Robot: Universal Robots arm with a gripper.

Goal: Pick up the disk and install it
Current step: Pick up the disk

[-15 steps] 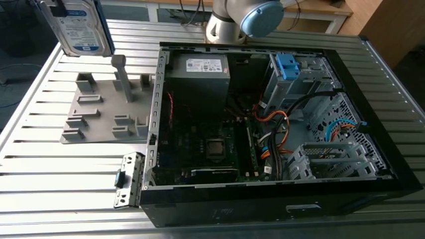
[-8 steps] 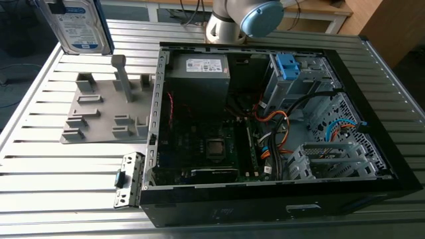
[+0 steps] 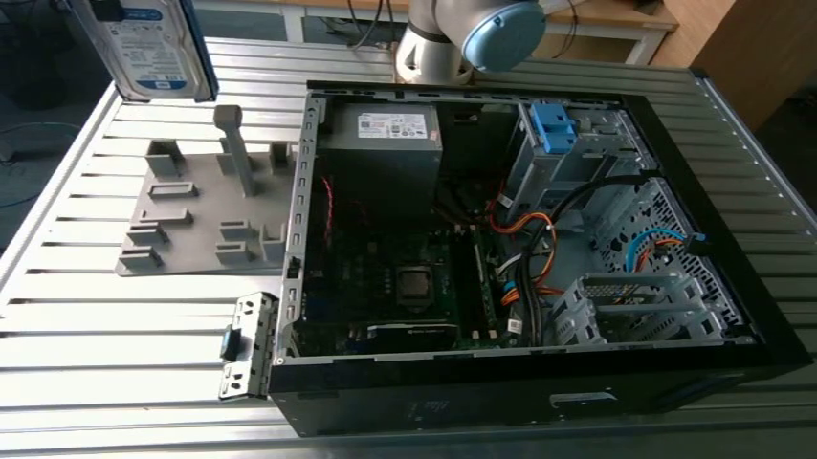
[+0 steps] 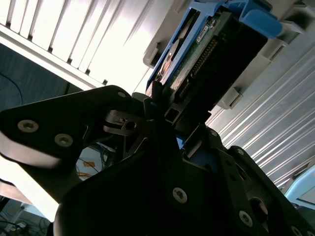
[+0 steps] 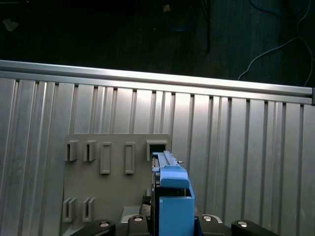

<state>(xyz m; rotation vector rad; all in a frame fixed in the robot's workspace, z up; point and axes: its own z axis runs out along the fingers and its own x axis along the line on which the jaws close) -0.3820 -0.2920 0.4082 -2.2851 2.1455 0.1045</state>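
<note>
My gripper (image 4: 170, 120) is clamped tight on the disk (image 4: 204, 59), gripping one end. It's a silver drive with a green board on the back and a bright blue caddy round it. The white-and-blue label (image 3: 143, 38) faces out in the exterior view, print too small to read. The disk hangs above the grey plate (image 5: 113, 191), by a corner slot. Beyond lie the table (image 3: 77, 316) and the open case (image 3: 511, 239).

The exterior view looks down steeply on the computer case (image 3: 422, 406) and grey rack (image 3: 191, 225). Both wrist views hang close above that rack, sharing the disk (image 5: 173, 201).
</note>
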